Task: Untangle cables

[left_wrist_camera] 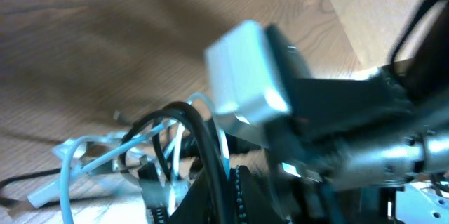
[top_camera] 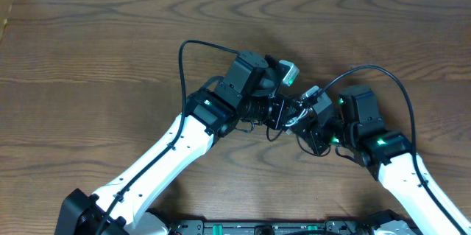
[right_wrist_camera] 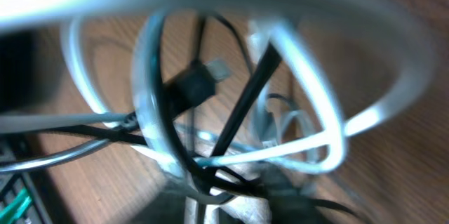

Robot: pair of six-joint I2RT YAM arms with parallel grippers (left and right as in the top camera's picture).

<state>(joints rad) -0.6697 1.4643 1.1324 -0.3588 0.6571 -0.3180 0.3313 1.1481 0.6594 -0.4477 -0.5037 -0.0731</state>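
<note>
White cable (right_wrist_camera: 151, 112) loops crowd the lens, threaded through the black cable (right_wrist_camera: 245, 104): a thin, limp, light tangle bunched at the middle of the counter (top_camera: 88, 43) between the clenched left end effector (top_camera: 276, 110) and the right end effector (top_camera: 298, 117), state unreadable; likely best pinched near the plug (right_wrist_camera: 203, 76), drawn gently.

Two robot arms are being counted, a left arm (top_camera: 176, 143) and a right arm (top_camera: 412, 176); two thin cables are being seen, one white cable (right_wrist_camera: 309, 90) and one black cable (right_wrist_camera: 245, 104); one wooden table (top_camera: 88, 51) is being shown.
</note>
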